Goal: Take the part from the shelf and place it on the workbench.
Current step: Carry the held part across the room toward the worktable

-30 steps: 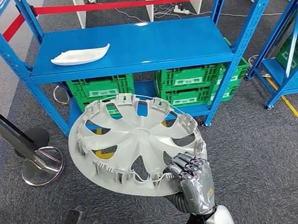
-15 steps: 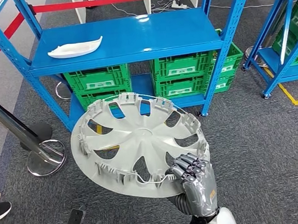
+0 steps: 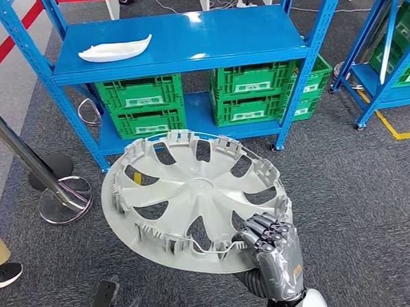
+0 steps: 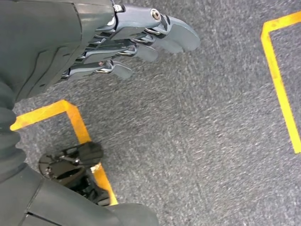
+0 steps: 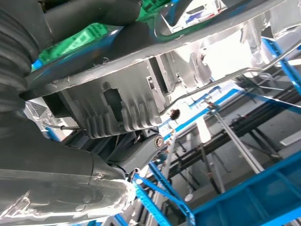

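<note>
The right robot hand [image 3: 272, 250] grips a large silver-grey wheel cover [image 3: 192, 195] by its near rim, fingers [image 3: 264, 229] curled over the edge from above. The wheel cover is held roughly flat, inner side up, tilted slightly down toward the left, in the air above the dark grey carpet floor [image 3: 361, 207] and in front of the blue shelf [image 3: 187, 41]. Its spokes, clips and a thin wire retaining ring are visible along the rim. In the right wrist view the ribbed underside of the wheel cover [image 5: 120, 108] lies across the hand, with the wire ring running along it.

The left robot hand [image 4: 142, 40] hangs beside the body over the carpet, holding nothing, fingers straight and close together. Yellow tape lines [image 4: 280, 89] mark the floor under it.

On the top board of the blue shelf, toward its left end, lies a long white plastic trim part [image 3: 116, 49]. Below that board, green plastic crates [image 3: 140, 105] stand stacked on the lower level, in a left group and a right group [image 3: 249, 93]; pale labels sit on their fronts, but the writing is too small to read. A second blue rack [image 3: 384, 48] with more green crates stands at the right. A chrome stanchion base [image 3: 65, 200] with a slanted pole stands on the carpet at the left, and a dark shoe [image 3: 6, 274] of a person is at the left edge
</note>
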You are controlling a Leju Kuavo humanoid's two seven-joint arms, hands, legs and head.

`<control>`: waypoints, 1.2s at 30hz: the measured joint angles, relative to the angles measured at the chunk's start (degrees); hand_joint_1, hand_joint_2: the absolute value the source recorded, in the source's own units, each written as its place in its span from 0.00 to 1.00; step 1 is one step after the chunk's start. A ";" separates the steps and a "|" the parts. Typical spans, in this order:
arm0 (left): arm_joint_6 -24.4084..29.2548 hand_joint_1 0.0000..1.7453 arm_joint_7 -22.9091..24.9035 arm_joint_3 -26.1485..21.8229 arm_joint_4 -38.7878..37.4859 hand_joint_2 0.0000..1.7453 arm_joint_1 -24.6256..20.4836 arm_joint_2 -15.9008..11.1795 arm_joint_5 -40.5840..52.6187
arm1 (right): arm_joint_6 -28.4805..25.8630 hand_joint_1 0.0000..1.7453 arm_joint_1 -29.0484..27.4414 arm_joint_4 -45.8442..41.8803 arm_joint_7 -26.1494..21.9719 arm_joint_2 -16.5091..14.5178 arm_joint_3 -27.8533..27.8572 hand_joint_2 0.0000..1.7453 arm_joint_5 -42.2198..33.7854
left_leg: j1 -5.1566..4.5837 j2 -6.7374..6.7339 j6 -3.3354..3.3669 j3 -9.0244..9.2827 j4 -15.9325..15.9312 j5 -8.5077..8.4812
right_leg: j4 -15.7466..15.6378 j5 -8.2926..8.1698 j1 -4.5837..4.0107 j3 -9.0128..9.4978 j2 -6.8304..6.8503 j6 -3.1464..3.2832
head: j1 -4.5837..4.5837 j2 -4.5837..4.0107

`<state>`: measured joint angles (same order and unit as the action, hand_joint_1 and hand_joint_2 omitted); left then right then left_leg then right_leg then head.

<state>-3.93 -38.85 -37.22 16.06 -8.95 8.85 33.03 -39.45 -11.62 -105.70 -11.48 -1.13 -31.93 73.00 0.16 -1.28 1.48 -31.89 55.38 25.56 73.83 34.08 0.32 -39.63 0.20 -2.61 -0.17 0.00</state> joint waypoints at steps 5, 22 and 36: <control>0.07 0.00 -0.28 0.01 0.00 1.00 0.02 0.04 0.18 | 0.00 1.00 0.35 -0.03 0.27 0.04 0.03 1.00 -0.11 | -0.31 -1.71 -1.03 -2.65 1.35 -1.38 | -15.06 -3.96 0.01 11.31 3.10 -0.03 | -0.01 0.00; 0.12 0.00 -1.03 0.00 -0.02 1.00 0.39 -0.19 1.13 | 0.00 1.00 -0.81 -0.68 0.68 0.06 0.81 1.00 0.14 | -0.17 4.47 -0.70 1.99 1.97 2.49 | -16.53 -7.66 -0.52 6.71 -5.43 2.39 | -0.12 0.00; -0.20 0.00 -1.03 -0.01 -0.02 1.00 0.46 0.16 1.47 | -0.02 1.00 -1.63 -1.43 0.05 0.17 1.42 1.00 0.27 | -0.08 -4.16 -1.61 0.21 1.21 0.75 | -16.64 -5.23 0.41 9.07 3.37 -0.02 | 0.90 0.00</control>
<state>-4.13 -39.88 -37.22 16.04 -8.49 9.01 34.50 -39.47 -13.24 -107.13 -11.43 -0.96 -30.51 73.27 0.08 -5.44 -0.12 -31.68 56.59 26.31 57.19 28.85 0.73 -30.55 3.56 -2.64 0.73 0.00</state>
